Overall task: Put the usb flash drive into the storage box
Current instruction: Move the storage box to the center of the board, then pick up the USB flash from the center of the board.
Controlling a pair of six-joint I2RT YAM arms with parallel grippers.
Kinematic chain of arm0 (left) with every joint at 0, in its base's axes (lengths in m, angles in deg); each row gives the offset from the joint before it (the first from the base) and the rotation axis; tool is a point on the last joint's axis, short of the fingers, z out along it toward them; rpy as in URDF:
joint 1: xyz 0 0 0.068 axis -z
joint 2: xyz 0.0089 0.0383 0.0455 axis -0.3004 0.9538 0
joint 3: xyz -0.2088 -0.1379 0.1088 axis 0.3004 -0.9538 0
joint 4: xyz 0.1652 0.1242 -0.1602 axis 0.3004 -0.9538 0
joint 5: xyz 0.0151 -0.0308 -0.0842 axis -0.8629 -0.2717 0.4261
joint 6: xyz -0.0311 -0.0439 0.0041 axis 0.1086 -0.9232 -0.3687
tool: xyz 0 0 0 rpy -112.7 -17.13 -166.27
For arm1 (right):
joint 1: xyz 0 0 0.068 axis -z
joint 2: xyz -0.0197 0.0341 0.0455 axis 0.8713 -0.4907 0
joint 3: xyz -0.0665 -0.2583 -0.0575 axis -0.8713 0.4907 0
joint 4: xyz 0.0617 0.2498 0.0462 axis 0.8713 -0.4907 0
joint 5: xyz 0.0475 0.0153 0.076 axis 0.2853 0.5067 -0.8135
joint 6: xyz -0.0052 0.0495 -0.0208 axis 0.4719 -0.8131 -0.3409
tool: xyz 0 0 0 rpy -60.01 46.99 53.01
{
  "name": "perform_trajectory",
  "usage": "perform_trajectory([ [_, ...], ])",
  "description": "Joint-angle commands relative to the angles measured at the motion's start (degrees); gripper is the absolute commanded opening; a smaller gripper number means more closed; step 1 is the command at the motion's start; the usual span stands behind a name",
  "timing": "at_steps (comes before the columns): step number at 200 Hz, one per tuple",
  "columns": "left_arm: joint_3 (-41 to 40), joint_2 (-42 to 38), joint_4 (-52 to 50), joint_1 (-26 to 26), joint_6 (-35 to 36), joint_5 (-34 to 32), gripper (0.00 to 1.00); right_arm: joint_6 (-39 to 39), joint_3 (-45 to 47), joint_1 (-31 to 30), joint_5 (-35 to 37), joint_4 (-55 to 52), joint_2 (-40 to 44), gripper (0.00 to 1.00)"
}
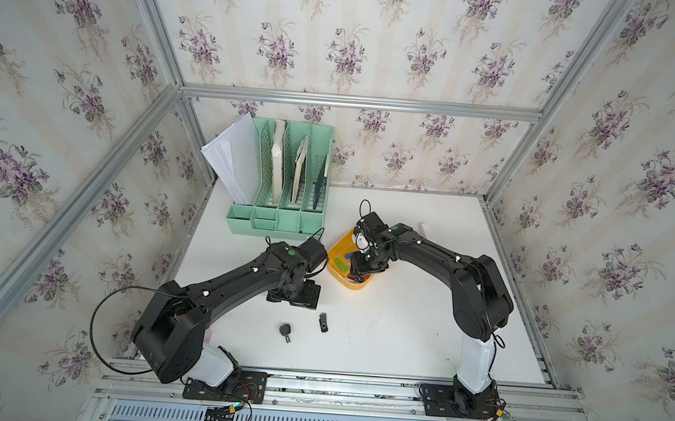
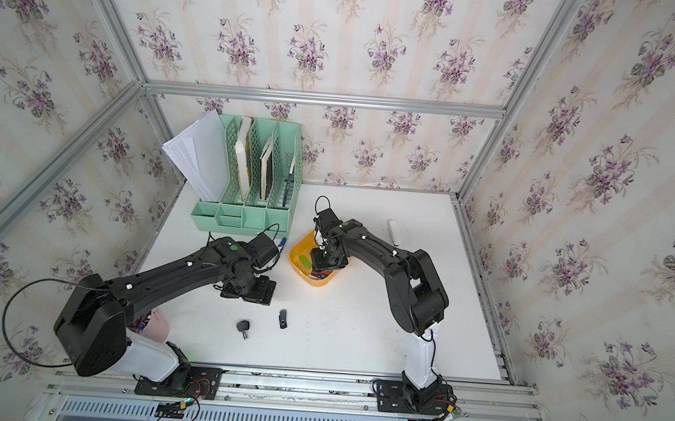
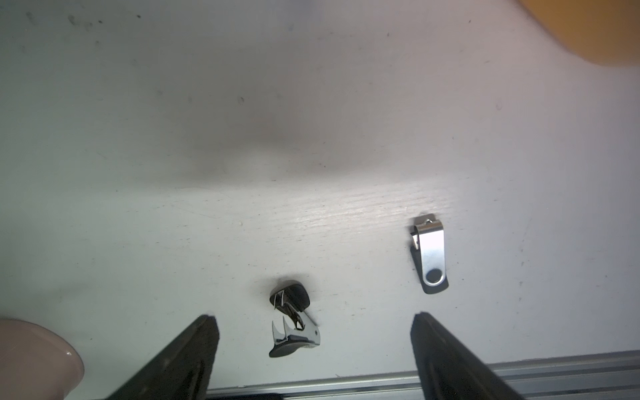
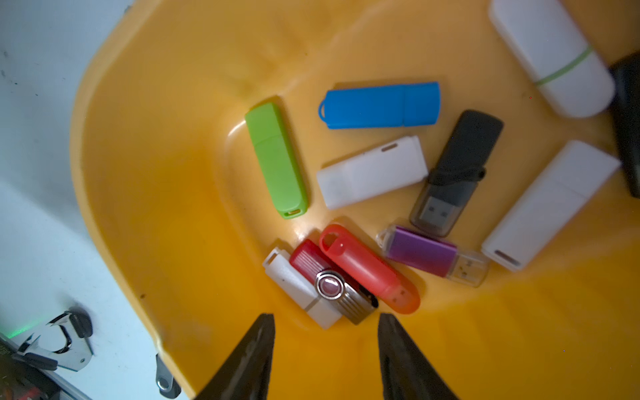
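The usb flash drive, black with a silver swivel cover, lies on the white table near the front. In the left wrist view the flash drive lies beyond one finger of my left gripper, which hovers open and empty above the table. The yellow-orange storage box sits mid-table. My right gripper hangs open and empty over the storage box. Inside lie several flash drives, among them a green one, a blue one and a red one.
A black staple remover lies left of the loose drive. The mint-green file organizer stands at the back left. A white object lies at the back right. A pink cup stands beside the left arm's base. A metal rail runs along the front edge.
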Motion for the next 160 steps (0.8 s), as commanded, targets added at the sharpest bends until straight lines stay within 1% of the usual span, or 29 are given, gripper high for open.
perform_trajectory([
  [1, -0.41, -1.22, -2.22, -1.68, 1.48, -0.97, 0.92, -0.78, 0.63, -0.88, 2.51, -1.38, 3.86, 0.55],
  [16, -0.77, -2.2, -3.27, -3.72, 2.07, -0.79, 0.93, -2.1, -0.17, -2.02, 3.42, -1.15, 7.74, 0.57],
  [29, -1.15, -2.25, -4.23, -5.41, 2.92, -1.15, 0.93, -3.33, -2.63, -3.77, 4.86, -3.38, 9.72, 0.58],
  [32, -1.32, -3.9, -4.36, -5.84, 3.08, -1.22, 0.93, -3.73, -3.44, -4.56, 5.61, -4.41, 10.05, 0.59],
  [40, -1.84, -4.95, -4.59, -6.95, 3.66, -1.11, 0.94, -4.95, -4.52, -6.25, 6.6, -5.92, 10.69, 0.59],
  [61, -3.44, -7.08, -4.67, -9.8, 5.15, -0.42, 0.94, -8.68, -4.55, -12.42, 5.66, -6.06, 11.52, 0.6],
  [83, -4.62, -8.6, -5.17, -12.6, 6.81, 0.34, 0.95, -12.57, -2.99, -19.31, 6.02, -5.34, 10.12, 0.6],
  [104, -5.03, -9.79, -4.96, -14.14, 7.31, 1.19, 0.95, -15.76, -1.04, -23.61, 5.41, -4.04, 7.87, 0.6],
  [132, -4.99, -9.54, -5.13, -15.17, 7.49, 1.61, 0.96, -18.77, -0.05, -27.57, 6.09, -3.33, 4.48, 0.59],
  [160, -5.08, -9.84, -4.95, -16.11, 7.67, 2.13, 0.96, -20.54, 1.24, -28.97, 6.09, -1.83, 1.96, 0.59],
])
